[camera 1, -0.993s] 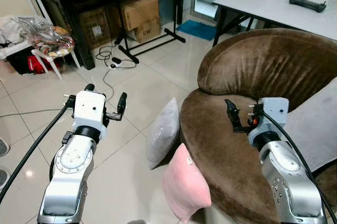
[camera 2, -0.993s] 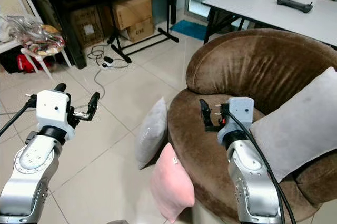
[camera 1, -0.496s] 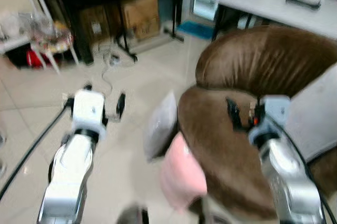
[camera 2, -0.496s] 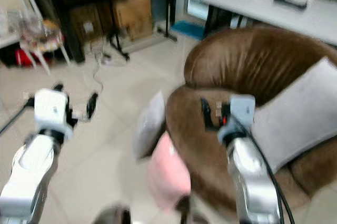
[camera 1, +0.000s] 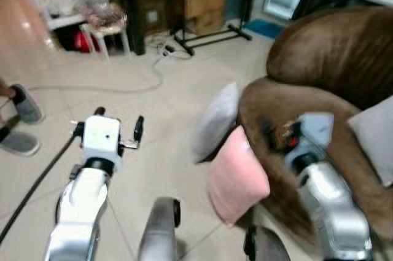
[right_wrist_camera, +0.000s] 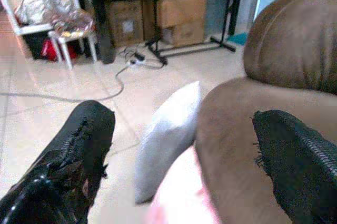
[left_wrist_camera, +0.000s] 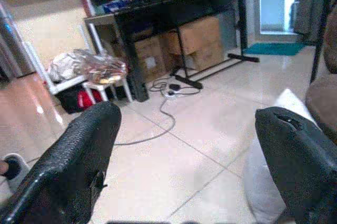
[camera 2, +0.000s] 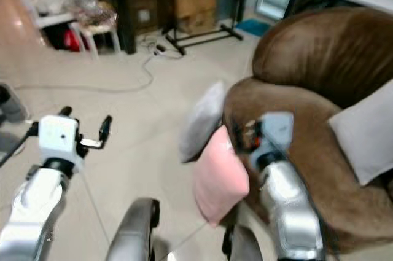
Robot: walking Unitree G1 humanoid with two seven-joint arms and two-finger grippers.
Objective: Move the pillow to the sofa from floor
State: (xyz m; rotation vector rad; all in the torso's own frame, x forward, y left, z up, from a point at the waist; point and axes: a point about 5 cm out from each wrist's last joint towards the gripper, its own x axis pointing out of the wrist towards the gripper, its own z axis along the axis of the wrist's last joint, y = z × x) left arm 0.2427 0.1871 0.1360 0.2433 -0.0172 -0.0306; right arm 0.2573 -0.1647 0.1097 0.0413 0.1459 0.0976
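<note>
My left gripper (camera 1: 118, 133) hangs over glossy floor tiles (camera 1: 159, 98), jaws wide; my right gripper (camera 2: 245, 136), jaws wide too, hovers at the brown velvety sofa (camera 1: 325, 58). A plump pink pillow (camera 1: 234, 176) and a grey pillow (camera 1: 215, 121) lean against its front.

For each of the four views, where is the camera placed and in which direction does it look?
Left eye view: on the head, looking forward and down at the floor, the pink pillow, the grey pillow and the brown sofa; both silver arms show, with the left tool.
Right eye view: beside it, same scene; the right tool is over the sofa seat.
Left wrist view: along its open fingers toward the black shelf.
Right wrist view: along its open fingers.
Both wrist views share the cardboard boxes.
</note>
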